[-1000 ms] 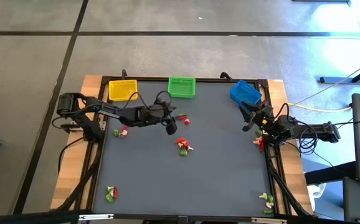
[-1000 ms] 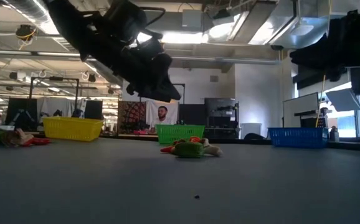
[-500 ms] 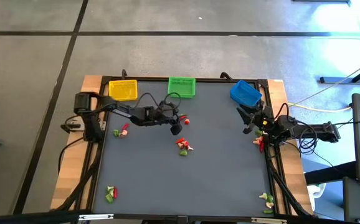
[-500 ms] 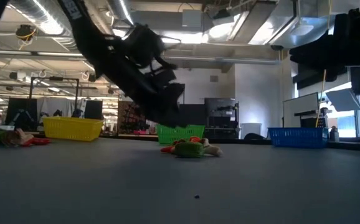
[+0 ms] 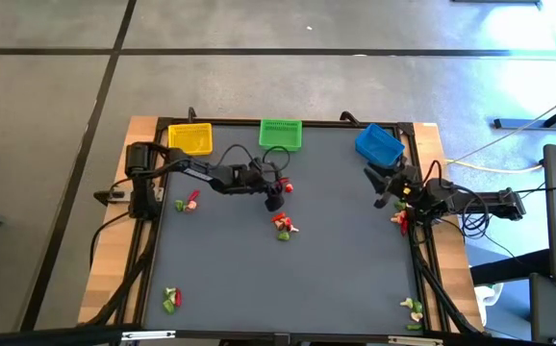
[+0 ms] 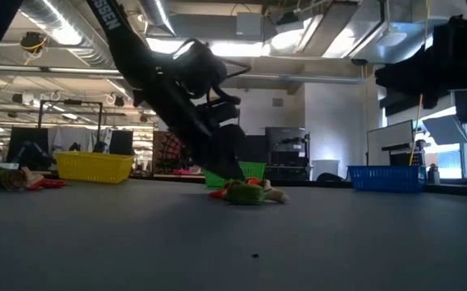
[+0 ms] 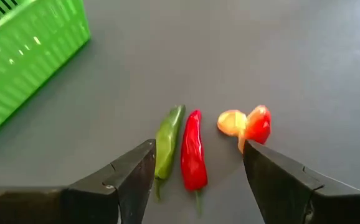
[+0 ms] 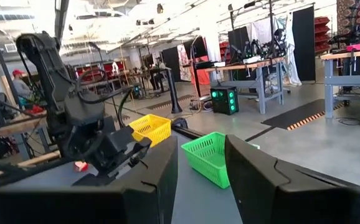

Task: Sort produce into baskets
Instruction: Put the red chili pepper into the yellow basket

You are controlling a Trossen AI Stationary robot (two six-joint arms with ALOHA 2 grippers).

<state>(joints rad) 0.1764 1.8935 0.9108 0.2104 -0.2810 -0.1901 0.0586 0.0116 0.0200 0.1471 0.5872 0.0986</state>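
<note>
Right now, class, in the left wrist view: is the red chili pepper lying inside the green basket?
No. The red chili pepper lies on the grey table beside a green chili, apart from the green basket.

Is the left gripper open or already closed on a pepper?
Open. The left gripper straddles the red pepper and green pepper, fingers clear of both.

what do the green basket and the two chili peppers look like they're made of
Green basket: likely moulded plastic, slightly glossy; its wall is a regular slotted grid with light glints.
Red chili and green chili: probably plastic or rubber toys; smooth, uniform colour with a soft sheen. The exact material can't be told.
</note>
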